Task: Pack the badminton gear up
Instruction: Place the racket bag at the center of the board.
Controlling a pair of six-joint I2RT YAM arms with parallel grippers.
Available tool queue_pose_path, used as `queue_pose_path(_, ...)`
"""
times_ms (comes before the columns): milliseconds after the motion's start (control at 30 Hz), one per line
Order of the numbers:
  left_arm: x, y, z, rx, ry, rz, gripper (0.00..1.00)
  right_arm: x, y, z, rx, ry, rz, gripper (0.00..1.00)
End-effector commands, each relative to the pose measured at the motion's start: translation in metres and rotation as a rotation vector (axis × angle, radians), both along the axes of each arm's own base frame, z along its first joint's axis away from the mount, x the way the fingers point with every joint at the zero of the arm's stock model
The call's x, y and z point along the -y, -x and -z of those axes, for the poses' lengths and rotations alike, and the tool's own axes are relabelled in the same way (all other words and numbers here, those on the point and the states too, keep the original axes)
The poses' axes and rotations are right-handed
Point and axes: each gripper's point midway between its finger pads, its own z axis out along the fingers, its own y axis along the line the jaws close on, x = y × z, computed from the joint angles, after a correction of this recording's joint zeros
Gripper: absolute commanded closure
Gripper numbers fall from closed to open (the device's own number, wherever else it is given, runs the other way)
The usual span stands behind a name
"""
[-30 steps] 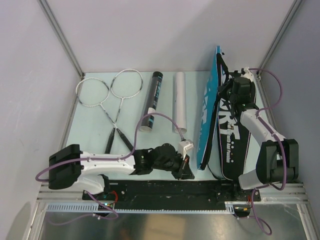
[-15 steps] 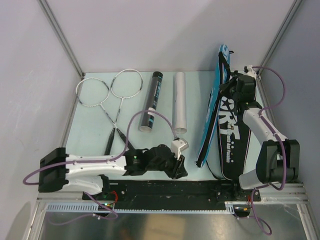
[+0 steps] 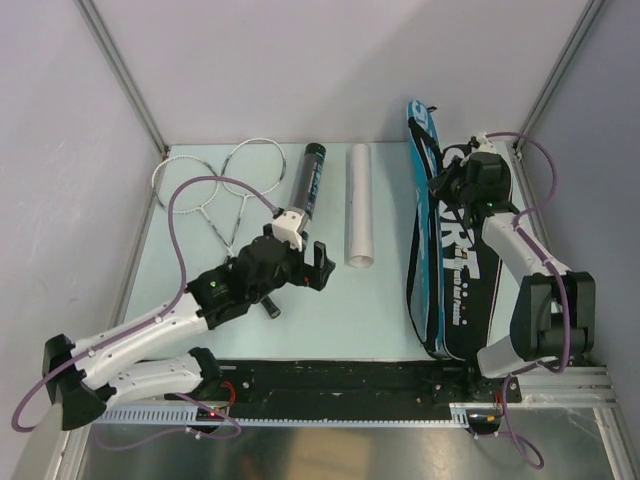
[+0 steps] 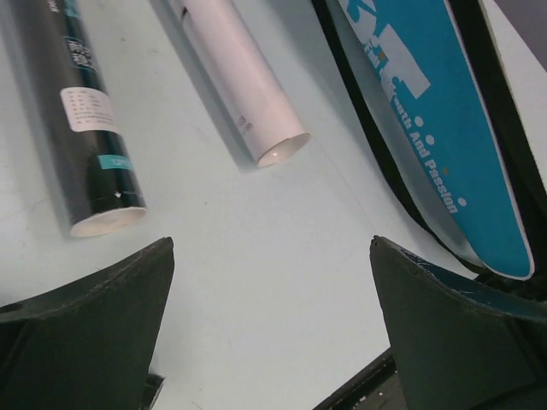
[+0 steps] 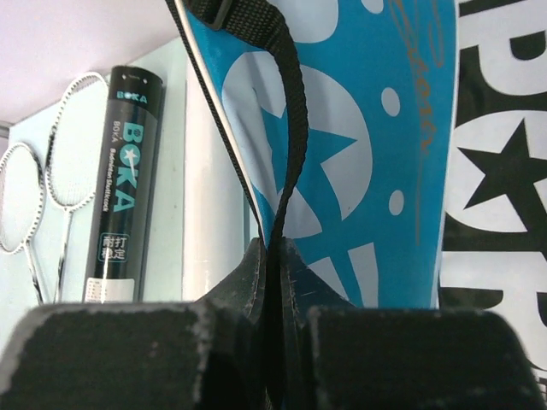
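Two slim rackets (image 3: 215,190) lie crossed at the back left, also visible in the right wrist view as rackets (image 5: 38,196). A long black tube (image 3: 311,178) and a white tube (image 3: 358,205) lie side by side mid-table. My left gripper (image 3: 298,282) hovers open and empty over the black tube's near end; its view shows the black tube (image 4: 73,120), the white tube (image 4: 239,77) and the left gripper (image 4: 272,245) above bare table. My right gripper (image 5: 275,249) is shut on the racket bag's black strap (image 5: 291,128), holding the blue flap (image 3: 420,230) up on edge.
The black racket bag (image 3: 472,285) lies along the right side, near the right wall. Frame posts run along both side walls. A black rail (image 3: 330,378) crosses the table's near edge by the arm bases.
My left gripper opened wide and swung from the bag's near corner back and left to the tubes. The right gripper barely moved and kept holding the blue flap up.
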Motion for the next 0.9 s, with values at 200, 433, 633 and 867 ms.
queue_pose_path(200,-0.038,-0.007,-0.048,0.086,0.017,-0.108,0.00,-0.029,-0.038,0.033,-0.007,0.002,-0.032,1.00)
queue_pose_path(433,-0.060,0.009,-0.043,0.052,0.007,-0.114,0.00,-0.030,-0.057,0.067,-0.061,0.077,-0.037,1.00)
queue_pose_path(633,-0.079,0.011,-0.051,0.092,0.000,-0.134,0.00,-0.031,-0.067,0.079,-0.111,0.130,-0.090,0.75)
queue_pose_path(867,-0.095,0.010,-0.053,0.129,-0.095,-0.141,0.00,-0.006,-0.038,0.032,-0.163,0.155,-0.143,0.31)
